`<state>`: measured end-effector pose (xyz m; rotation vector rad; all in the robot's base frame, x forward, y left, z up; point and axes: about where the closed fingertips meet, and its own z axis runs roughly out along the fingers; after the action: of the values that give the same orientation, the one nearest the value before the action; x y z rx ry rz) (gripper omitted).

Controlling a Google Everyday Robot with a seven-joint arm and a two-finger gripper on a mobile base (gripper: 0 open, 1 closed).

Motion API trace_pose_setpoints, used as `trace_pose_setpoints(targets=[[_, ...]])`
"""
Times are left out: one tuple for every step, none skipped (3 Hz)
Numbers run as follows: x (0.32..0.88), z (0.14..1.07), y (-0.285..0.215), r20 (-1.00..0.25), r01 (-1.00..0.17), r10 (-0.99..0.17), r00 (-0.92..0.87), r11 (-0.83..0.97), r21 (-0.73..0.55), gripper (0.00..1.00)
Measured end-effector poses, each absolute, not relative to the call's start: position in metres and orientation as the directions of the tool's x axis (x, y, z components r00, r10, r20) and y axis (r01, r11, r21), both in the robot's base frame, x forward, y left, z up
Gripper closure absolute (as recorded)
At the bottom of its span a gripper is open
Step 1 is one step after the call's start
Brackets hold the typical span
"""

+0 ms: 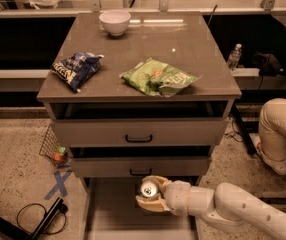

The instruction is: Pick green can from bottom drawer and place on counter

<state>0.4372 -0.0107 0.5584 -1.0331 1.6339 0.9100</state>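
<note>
My gripper (150, 194) is shut on the green can (148, 189), whose silver top with pull tab faces the camera. It holds the can above the floor of the open bottom drawer (110, 211), just below the front of the middle drawer. My white arm (233, 209) reaches in from the lower right. The counter (183, 39) is the glossy grey-brown top of the cabinet, well above the can.
On the counter lie a white bowl (115, 21), a blue chip bag (76, 69) and a green chip bag (159, 77). Two grey drawers with black handles (138, 139) sit above the can. A wire basket (53, 146) and blue tape cross (59, 184) are on the floor at left.
</note>
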Motion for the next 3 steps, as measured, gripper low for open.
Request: trace_pose_setpoints(targets=[[0.440, 0.573, -0.008, -0.965, -0.928, -0.193, -0.175, 0.360, 0.097, 1.00], [0.443, 0.623, -0.012, -0.974, -0.924, -0.138, -0.179, 0.364, 0.118, 1.00], [0.449, 0.677, -0.021, -0.978, -0.913, -0.084, -0.191, 0.381, 0.146, 1.00]])
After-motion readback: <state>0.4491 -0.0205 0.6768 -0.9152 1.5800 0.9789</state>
